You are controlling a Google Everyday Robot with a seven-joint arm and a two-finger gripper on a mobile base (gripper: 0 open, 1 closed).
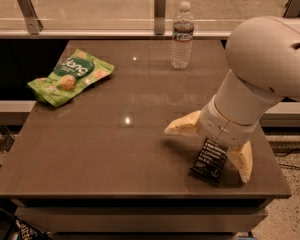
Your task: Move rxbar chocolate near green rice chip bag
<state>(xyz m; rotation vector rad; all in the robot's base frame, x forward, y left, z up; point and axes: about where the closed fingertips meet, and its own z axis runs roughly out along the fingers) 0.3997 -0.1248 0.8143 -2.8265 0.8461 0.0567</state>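
Observation:
The rxbar chocolate (209, 162), a small black wrapper with white text, lies on the table near the front right edge. My gripper (207, 154) is right over it, open, with one cream finger (182, 127) to its left and the other to its right; the wrist hides the bar's far end. The green rice chip bag (70, 76), light green with a dark oval logo, lies at the far left of the table, well apart from the bar and the gripper.
A clear water bottle (182, 35) stands upright at the back middle. The brown table (115, 154) has its front edge just below the bar and its right edge beside the gripper. A glass rail with metal posts (160, 4) runs behind.

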